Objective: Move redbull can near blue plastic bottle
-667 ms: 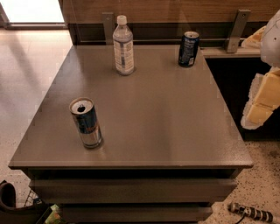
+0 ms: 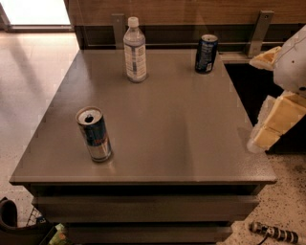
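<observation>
Gripper (image 2: 252, 100) sits off the right edge of the tabletop (image 2: 172, 124), about mid-depth, raised above the surface and well apart from every item. The fingers (image 2: 279, 117) are spread, one pale yellow pad high and one low, with nothing between them. The white arm housing (image 2: 294, 64) is behind them at the frame's right edge.

Redbull can (image 2: 94, 135): upright at front-left of the tabletop, near the front edge. Tab opening visible in the silver top, blue and silver panels face the camera. Nothing touches it.

Blue plastic bottle (image 2: 135, 50): upright at back-left-centre, white cap on, pale label. It's well apart from the redbull can, which stands in front of it and a bit further left, with bare tabletop between them.

Dark navy can (image 2: 206, 53): upright at back-right, roughly level with the bottle in depth, and apart from it.

Behind the tabletop: wood panel wall (image 2: 191, 9) with two metal brackets, one behind the bottle (image 2: 118, 26) and one at far right (image 2: 260, 31).

Under the tabletop: drawer fronts (image 2: 143, 208).

Speckled floor (image 2: 28, 86) on the left. A small dark cylindrical object (image 2: 273, 233) lies on the floor at bottom right; can't tell what it is.
</observation>
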Controlling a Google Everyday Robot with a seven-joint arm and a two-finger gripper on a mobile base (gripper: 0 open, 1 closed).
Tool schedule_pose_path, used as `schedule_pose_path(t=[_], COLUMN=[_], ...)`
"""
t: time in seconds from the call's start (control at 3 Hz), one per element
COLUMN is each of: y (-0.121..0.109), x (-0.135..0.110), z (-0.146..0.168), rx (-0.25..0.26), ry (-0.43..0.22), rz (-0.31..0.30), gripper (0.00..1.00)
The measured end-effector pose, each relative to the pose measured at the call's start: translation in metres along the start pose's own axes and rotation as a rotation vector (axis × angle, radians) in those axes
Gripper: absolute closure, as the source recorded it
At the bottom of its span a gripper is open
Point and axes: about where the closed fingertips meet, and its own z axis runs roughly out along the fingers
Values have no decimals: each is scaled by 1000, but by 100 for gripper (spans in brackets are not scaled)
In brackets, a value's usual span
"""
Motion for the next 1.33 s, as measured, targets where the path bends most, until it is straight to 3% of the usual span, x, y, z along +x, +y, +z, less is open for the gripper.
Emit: schedule_pose_path(t=[0.33, 0.67, 1.0, 1.33], y=[0, -5, 8, 21], x=[-25, -69, -111, -117], z=[40, 67, 96, 108], rx=[24, 11, -91, -144], ry=[-266, -490, -747, -841], rz=[-12, -29, 23, 70], gripper=[0, 0, 0, 0])
